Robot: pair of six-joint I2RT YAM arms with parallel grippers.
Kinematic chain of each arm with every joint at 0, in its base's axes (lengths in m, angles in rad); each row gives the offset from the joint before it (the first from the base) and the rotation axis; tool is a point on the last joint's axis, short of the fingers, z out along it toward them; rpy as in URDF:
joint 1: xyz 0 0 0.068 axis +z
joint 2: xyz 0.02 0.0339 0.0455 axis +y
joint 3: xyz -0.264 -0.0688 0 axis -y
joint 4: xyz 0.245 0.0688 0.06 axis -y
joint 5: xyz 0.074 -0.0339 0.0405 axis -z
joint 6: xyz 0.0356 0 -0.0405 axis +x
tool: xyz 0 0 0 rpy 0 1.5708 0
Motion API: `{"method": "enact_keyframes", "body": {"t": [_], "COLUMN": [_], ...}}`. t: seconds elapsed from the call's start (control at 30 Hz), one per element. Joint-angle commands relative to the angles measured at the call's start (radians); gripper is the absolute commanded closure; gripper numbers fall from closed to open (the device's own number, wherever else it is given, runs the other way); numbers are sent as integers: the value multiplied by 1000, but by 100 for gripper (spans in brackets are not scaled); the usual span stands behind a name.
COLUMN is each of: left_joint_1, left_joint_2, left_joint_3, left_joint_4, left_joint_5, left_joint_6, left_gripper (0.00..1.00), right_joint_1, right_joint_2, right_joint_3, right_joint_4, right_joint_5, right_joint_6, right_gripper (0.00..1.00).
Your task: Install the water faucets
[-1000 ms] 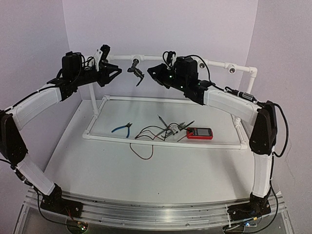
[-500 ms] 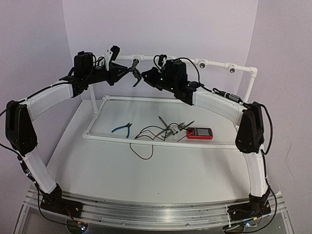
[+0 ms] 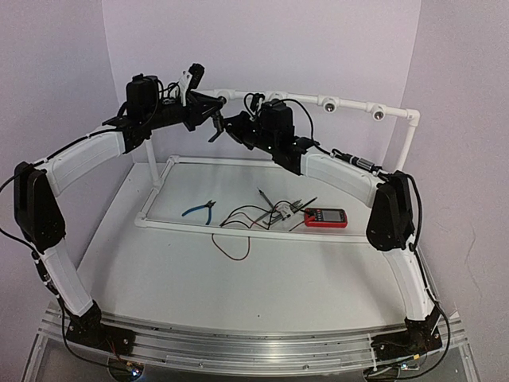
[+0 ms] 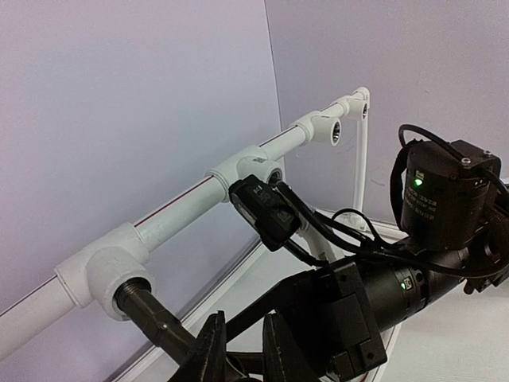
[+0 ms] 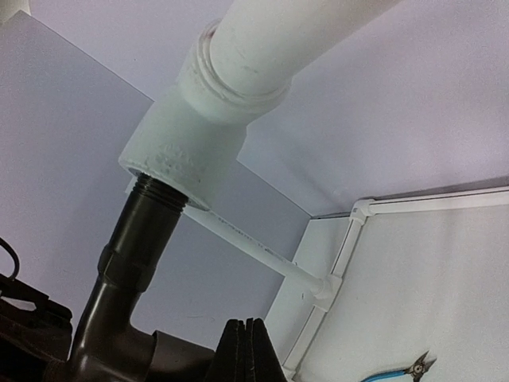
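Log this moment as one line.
faucet seated in socket | left gripper shut on faucet | right gripper shut, empty, beside faucet

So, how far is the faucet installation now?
Done: one faucet is screwed into the leftmost pipe socket. In hand: the left gripper is at it, the right gripper shut beside it. Left: at least two sockets stand empty; no spare faucet shows.

Lab booth w/ pipe rig (image 3: 354, 105), multimeter (image 3: 324, 216), pliers (image 3: 199, 210).
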Motion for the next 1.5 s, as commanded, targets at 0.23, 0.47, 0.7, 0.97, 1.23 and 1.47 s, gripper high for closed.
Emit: {"method": "enact_keyframes", "body": {"t": [0.23,0.47,0.7,0.97,1.23,1.47], "left_joint_1": [46,72,48,3,-11,-14], "left_joint_2": [-38,-198,-267,-220,-136,-111], "left_joint_3": [111,-179,-409,-406,-338,-297], "left_joint_4": [14,60,82,82,89,99], "left_joint_5": [-22,-175,-52,-67,-87,-150], "left_joint_6": [-35,-73,-235,-292,-348,-287], "left_gripper": [64,42,39,36,50,69], "right_joint_1": [4,4,4,24,31,50], "right_joint_2": [-84,-269,-344,-305,-273,-199], "right_joint_3": [-54,-227,-286,-174,-143,-43], "right_joint_4": [83,53,6,-14,-11,-4], "right_joint_5": [7,69,76,26,38,18], "right_joint_6": [-57,-197,-230,-235,-214,-215], "right_gripper": [99,84,67,56,56,55]}}
